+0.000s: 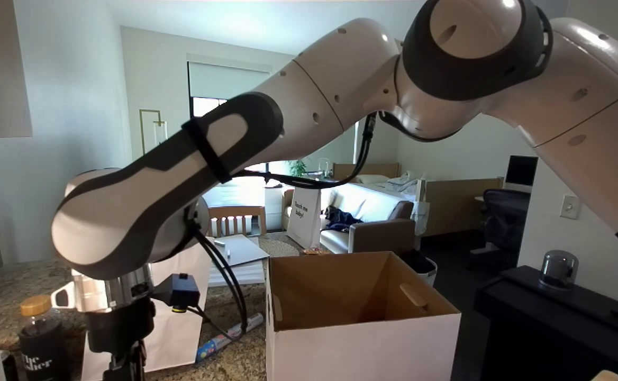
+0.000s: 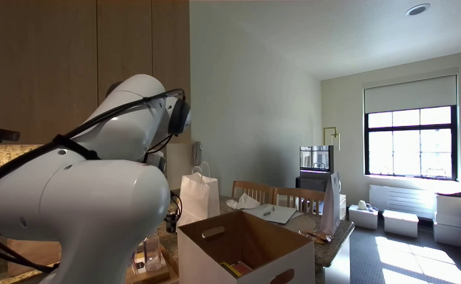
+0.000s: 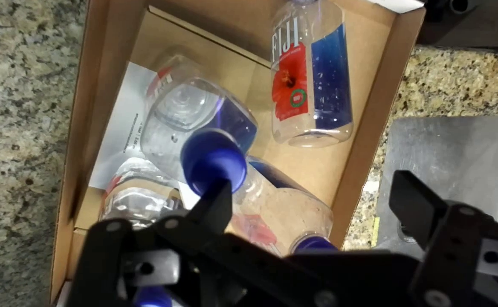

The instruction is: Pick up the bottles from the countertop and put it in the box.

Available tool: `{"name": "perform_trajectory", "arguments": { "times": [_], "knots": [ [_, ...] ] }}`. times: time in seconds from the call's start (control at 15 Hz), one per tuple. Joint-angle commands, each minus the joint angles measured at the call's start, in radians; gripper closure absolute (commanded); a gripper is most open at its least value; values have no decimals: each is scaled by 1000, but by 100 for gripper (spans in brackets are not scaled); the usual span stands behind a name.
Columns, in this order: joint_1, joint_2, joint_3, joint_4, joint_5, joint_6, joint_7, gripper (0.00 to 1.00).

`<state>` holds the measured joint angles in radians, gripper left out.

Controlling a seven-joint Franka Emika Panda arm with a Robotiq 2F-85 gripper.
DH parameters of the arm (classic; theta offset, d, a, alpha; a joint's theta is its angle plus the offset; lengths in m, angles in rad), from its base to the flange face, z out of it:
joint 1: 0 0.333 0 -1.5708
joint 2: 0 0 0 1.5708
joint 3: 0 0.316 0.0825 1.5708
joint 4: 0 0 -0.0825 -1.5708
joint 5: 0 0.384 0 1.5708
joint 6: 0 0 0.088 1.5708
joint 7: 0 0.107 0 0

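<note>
In the wrist view, several clear bottles lie or stand in a shallow cardboard tray on the countertop. A tall bottle points its blue cap at the camera. A FIJI bottle lies at the top and another bottle lies below. Part of one more shows at left. My gripper is open and empty above them. Its left fingertip overlaps the blue cap; contact is unclear. In an exterior view the gripper points down. The box stands open on top.
A white paper bag stands behind the box. A dark-sleeved bottle with an orange cap is near the gripper. A blue tube lies beside the box. A grey metal surface borders the tray. Yellow-red items lie inside the box.
</note>
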<state>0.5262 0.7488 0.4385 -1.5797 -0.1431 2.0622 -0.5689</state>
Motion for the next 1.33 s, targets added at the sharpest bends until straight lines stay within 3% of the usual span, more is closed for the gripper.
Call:
{"name": "perform_trajectory", "arguments": {
  "times": [0.0, 0.87, 1.0, 1.07, 1.13, 1.27],
  "knots": [
    [3, -58, -5, -54, -8, 35, 72, 0],
    [11, -57, -44, -75, -20, -4, 211, 0],
    [16, -56, -52, -76, -26, -5, 230, 26],
    [18, -55, -56, -75, -29, -8, 241, 33],
    [16, -56, -55, -77, -26, -6, 244, 15],
    [16, -68, -53, -86, -26, 10, 252, 3]
  ]
}}
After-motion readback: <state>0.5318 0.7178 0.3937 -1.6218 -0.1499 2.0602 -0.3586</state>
